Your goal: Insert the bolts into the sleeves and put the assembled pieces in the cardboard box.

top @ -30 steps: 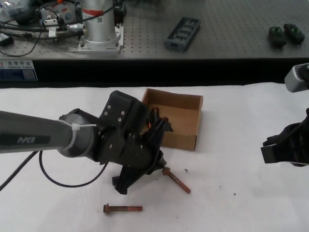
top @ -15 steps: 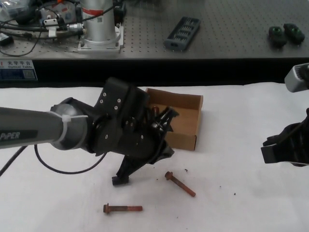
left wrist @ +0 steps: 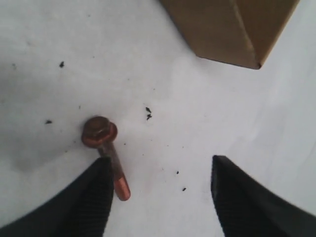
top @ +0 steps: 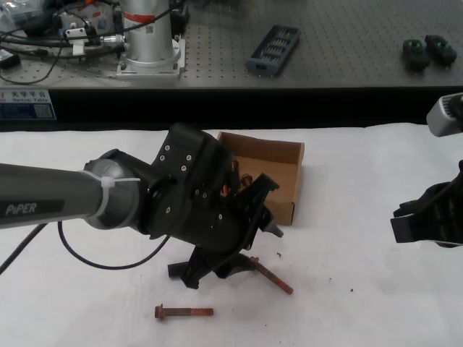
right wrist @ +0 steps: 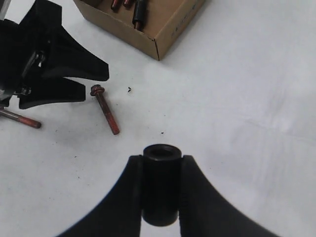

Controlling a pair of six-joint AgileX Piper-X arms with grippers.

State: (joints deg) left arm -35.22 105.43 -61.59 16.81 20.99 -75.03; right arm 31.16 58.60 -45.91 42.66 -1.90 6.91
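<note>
My left gripper [top: 266,211] hangs open just in front of the cardboard box [top: 278,206], low over a rusty bolt [top: 273,277]. In the left wrist view that bolt [left wrist: 109,158] lies on the white cloth beside one fingertip [left wrist: 101,182], and nothing is held. A second bolt [top: 184,311] lies nearer the front edge. At the right edge, my right gripper [right wrist: 162,170] is shut on a black sleeve [right wrist: 162,185], held upright with its bore showing. The right wrist view looks across to the bolt [right wrist: 105,109], the left gripper [right wrist: 66,69] and the box [right wrist: 170,29].
Several copper-and-black pieces [right wrist: 129,6] lie inside the box. Dark specks dot the white cloth [top: 347,303] around the bolt. Behind the cloth is a perforated metal table [top: 347,43] with a metal post [top: 148,36], cables and small black parts.
The left arm rose a little and moved sideways, and is now over the farther bolt, which shifted slightly to the right. The right arm has kept still with the sleeve.
</note>
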